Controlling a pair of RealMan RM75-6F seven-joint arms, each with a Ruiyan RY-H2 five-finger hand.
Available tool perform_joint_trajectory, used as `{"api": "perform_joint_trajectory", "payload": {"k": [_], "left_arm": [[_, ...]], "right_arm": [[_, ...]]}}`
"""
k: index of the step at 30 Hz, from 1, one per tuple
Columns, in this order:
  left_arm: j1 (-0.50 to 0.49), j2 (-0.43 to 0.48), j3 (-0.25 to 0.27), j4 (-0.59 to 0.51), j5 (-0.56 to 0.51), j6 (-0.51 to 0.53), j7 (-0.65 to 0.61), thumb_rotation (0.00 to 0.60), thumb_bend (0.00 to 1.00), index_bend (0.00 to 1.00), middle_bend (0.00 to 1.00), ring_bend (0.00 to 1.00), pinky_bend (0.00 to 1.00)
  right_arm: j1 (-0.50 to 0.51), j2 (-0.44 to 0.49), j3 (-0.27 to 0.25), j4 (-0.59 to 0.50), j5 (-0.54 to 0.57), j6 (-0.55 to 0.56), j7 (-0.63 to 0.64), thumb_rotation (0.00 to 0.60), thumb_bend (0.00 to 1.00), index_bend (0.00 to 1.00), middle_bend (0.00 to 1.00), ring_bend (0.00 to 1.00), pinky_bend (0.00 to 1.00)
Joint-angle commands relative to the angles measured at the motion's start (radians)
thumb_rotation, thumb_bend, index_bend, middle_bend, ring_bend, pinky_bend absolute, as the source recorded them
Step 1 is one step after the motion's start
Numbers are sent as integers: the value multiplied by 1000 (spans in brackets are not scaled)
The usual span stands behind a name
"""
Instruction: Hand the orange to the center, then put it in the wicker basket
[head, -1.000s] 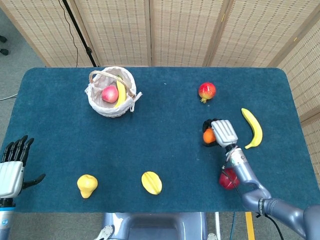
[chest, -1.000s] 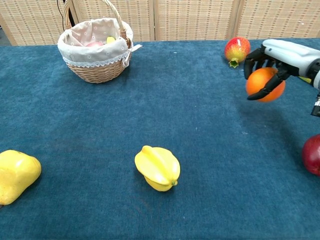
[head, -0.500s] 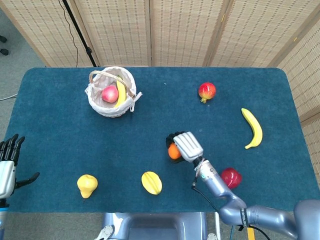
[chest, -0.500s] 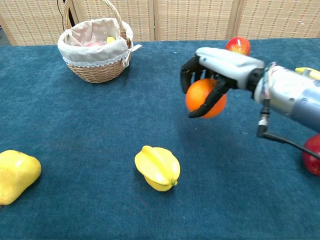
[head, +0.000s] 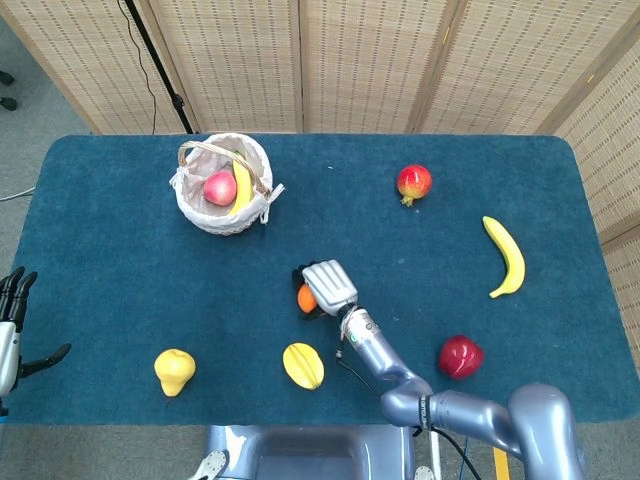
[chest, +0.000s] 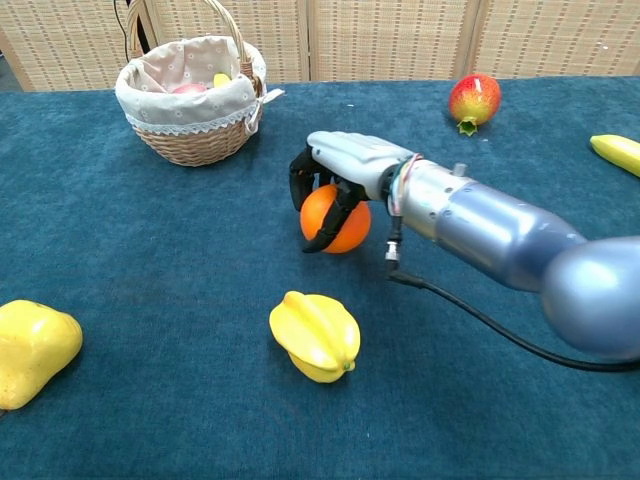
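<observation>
My right hand (head: 327, 285) (chest: 340, 170) grips the orange (head: 306, 298) (chest: 336, 220) from above, near the middle of the blue table, low over the cloth. The wicker basket (head: 224, 185) (chest: 192, 100) stands at the far left with a red apple (head: 219, 187) and a banana (head: 241, 184) inside. My left hand (head: 12, 330) shows at the left edge of the head view, fingers apart, holding nothing.
A yellow starfruit (head: 303, 365) (chest: 316, 335) lies just in front of the orange. A yellow pear (head: 174, 371) (chest: 32, 345) sits front left. A pomegranate (head: 414, 183) (chest: 474, 100), a banana (head: 505, 257) and a red apple (head: 460, 356) lie on the right side.
My right hand has carried the orange leftward from the right side to the table's middle and lower. My left hand has barely moved.
</observation>
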Motion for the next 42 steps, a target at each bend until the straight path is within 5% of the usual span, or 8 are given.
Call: {"api": "perform_joint_trajectory", "payload": {"k": [1,9,17,27,36,42], "left_arm": [[-1,0,-2,2,-4,-3,-3,600,0,0,0,0,0],[-7,-3,0,7,-7,-19,-6,600,0,0,0,0,0],[-8,-2,-2,11,-12,-24,-14,600,0,0,0,0,0],[-8,-3,-2,10,-12,-23,-10,600,0,0,0,0,0],[-9,-3,-2,10,-13,-25,-14,600,0,0,0,0,0],[-8,-4,-2,10,-13,-24,-14,600,0,0,0,0,0]], "right_arm": [[59,-68,46,91,45,-42,14,600,74,727,643,648,709],[137,-131,108,182,80,-58,28,600,73,728,644,648,709],[129,-112,93,156,77,-50,37,600,74,676,599,604,686],[120,-24,84,48,151,-117,2,600,0,401,286,280,330],[118,41,69,-27,212,-133,-38,600,0,297,168,163,200],[106,169,30,-160,281,-133,-133,600,0,222,94,79,117]]}}
